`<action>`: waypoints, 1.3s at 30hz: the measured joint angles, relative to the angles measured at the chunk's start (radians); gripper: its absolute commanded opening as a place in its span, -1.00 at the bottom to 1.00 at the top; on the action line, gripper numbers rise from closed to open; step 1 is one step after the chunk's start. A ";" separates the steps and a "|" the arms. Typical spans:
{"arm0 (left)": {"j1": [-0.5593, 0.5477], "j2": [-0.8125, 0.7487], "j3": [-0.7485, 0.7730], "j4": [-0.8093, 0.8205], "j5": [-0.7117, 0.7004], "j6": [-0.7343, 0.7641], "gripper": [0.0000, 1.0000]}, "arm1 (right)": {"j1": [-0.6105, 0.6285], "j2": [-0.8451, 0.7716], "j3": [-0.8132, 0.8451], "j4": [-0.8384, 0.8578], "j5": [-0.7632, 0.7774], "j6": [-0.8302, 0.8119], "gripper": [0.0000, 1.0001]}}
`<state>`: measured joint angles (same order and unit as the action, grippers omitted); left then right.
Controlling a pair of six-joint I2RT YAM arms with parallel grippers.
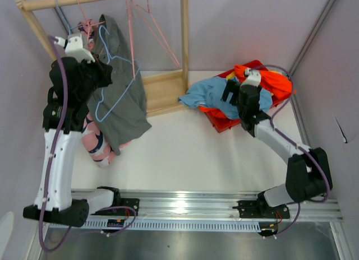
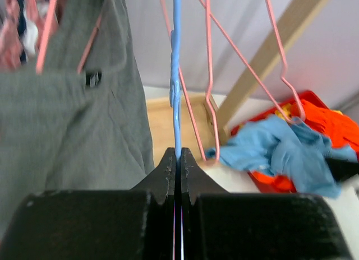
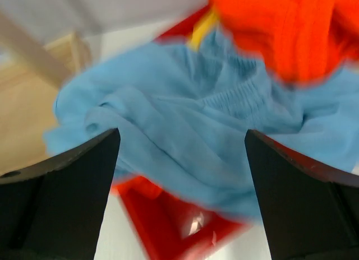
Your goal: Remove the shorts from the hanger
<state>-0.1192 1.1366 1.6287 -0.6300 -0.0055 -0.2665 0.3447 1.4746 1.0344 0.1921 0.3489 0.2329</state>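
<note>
At far right, over the red basket [image 1: 221, 124]: right hand [image 3: 180, 135] spread wide, gripping nothing; blue shorts [image 3: 168, 103] heaped just beneath, half over the rim, probably already free of any hanger. At far left: left hand [image 2: 177, 159] clamped tight on the bare blue hanger [image 2: 176, 75], beside the grey garment [image 2: 67, 131] and pink hangers [image 2: 208, 58]. Risks, as judged: shorts sliding off the rim onto the tabletop [image 1: 185, 153]; hanger tugged sideways, snagging grey cloth or neighbouring wires. Visible only from above: hanger outline, whole rack [image 1: 165, 92]. Visible only at the wrists: pinch on wire, open gap.
</note>
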 measured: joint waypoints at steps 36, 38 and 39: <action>-0.013 0.650 0.763 -0.027 -0.151 0.022 -0.61 | 0.334 -0.477 -0.645 0.262 -0.096 0.212 0.99; -0.014 0.621 0.733 -0.033 -0.149 0.024 -0.33 | 0.334 -0.477 -0.645 0.263 -0.097 0.212 0.99; -0.014 0.600 0.715 -0.031 -0.149 0.025 -0.05 | 0.334 -0.477 -0.645 0.263 -0.097 0.212 0.99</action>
<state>-0.1337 1.7367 2.3436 -0.6613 -0.1543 -0.2413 0.6785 0.9974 0.3889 0.4549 0.2523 0.4450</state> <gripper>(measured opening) 0.281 0.993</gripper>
